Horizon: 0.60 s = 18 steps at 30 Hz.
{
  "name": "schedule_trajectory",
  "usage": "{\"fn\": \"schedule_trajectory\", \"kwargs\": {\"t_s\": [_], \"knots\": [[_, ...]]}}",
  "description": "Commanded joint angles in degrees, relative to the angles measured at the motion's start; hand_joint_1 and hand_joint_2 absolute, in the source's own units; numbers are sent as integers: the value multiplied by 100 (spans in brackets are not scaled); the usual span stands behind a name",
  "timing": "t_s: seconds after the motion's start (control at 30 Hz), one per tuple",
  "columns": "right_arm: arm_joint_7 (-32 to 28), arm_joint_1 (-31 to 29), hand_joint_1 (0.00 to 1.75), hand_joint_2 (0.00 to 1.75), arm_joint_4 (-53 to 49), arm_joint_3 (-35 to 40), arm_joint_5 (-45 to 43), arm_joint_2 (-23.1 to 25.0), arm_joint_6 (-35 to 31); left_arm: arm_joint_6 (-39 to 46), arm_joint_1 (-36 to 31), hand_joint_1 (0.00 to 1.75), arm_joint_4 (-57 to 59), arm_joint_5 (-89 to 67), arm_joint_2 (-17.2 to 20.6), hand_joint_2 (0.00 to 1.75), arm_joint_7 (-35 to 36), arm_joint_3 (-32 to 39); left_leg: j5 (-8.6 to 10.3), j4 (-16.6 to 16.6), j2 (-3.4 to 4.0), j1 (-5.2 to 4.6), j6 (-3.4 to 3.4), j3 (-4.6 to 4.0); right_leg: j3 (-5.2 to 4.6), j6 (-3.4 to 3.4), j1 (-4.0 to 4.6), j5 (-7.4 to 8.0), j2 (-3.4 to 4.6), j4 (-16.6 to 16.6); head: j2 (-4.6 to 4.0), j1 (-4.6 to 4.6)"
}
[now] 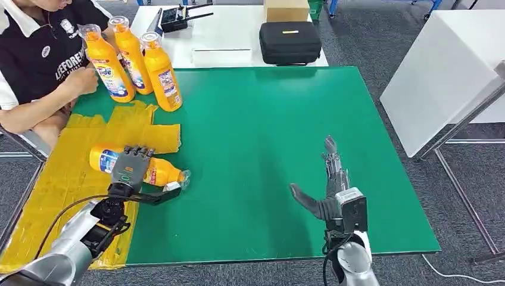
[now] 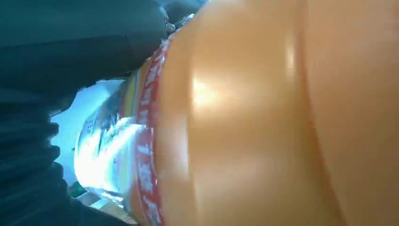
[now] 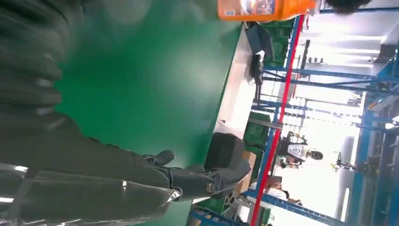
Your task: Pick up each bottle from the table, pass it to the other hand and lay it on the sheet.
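Grey carpet floor [image 1: 369,42]. Green-topped desk [image 1: 268,137] centre, white table [image 1: 238,36] behind it at 12 o'clock, white slab-topped stand [image 1: 440,77] at 2 o'clock. Blue metal racking [image 3: 301,75], bright overhead light.

The head view looks forward and down from high over the green rectangular table mat [image 1: 268,149]. The left wrist view presses close against an orange plastic bottle [image 2: 263,122], out of focus. The right wrist view, turned sideways, skims low across the same mat [image 3: 155,80].

One bottle [image 1: 156,171] lies on its side under the left hand [image 1: 130,170] fingers [image 1: 139,152], half on the sheet [image 1: 56,179], cap past the thumb. Three upright bottles [image 1: 132,61] stand well beyond those fingertips. Right hand [image 1: 329,182] fingers over bare table [image 1: 268,119], case [image 1: 290,42] far ahead.
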Motion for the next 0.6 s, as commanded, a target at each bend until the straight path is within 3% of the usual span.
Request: {"fn": "schedule_trajectory", "kwargs": {"t_s": [0.03,0.3,0.43,0.6], "knots": [[48,-46,0,175,182,-73,26,85,5,-9,-188,0,697,-220,-166,175,140,289,-9,4,1,11,-18,17,19,-15,13,-5,-9,-2,0,0],[120,-61,0,175,250,-32,79,129,-43,311,-55,0,567,-156,-356,175,242,983,-5,0,3,8,-18,17,19,-12,9,-3,-6,-3,0,-2],[175,-113,0,175,326,0,109,104,-132,365,149,0,-91,1705,-931,175,-1916,2360,-19,8,-3,19,-33,35,41,-24,22,-16,-20,0,0,-2],[170,-114,0,175,344,9,123,92,-152,177,228,0,-367,1935,-999,175,-2144,2492,-11,9,-16,14,-23,22,32,-16,16,-10,-25,-2,0,-2]]}}
